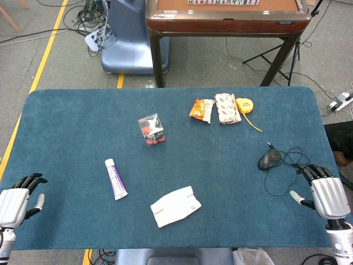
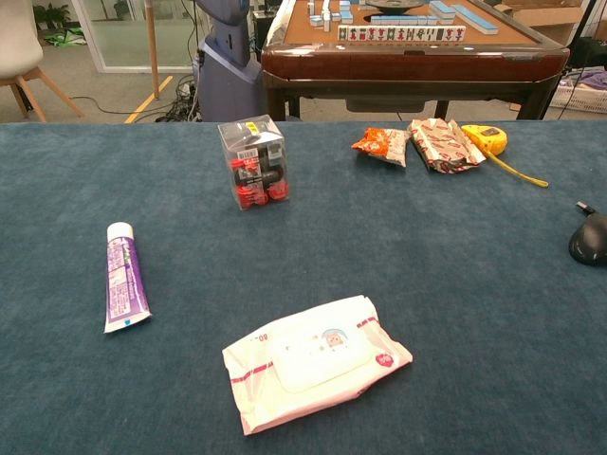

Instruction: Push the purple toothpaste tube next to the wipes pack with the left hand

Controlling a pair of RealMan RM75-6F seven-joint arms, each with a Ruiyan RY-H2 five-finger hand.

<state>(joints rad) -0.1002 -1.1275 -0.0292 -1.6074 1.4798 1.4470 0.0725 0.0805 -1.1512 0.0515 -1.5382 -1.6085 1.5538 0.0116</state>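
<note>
No legible text, brand, number or sign in either view except "80" on the wipes pack. Purple toothpaste tube: print along its side too small to read. Wipes pack: other faint red marks on the wrapper, unreadable; clear box: yellow and barcode-like stickers, not decipherable.

Silver hands, black fingers

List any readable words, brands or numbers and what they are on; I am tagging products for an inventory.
Only "80" on the wipes pack can be read.
Purple toothpaste tube: print too small.
Wipes pack: other red marks, blurred.
Clear box: yellow label, illegible.
Snack packets: print blurred.
</note>
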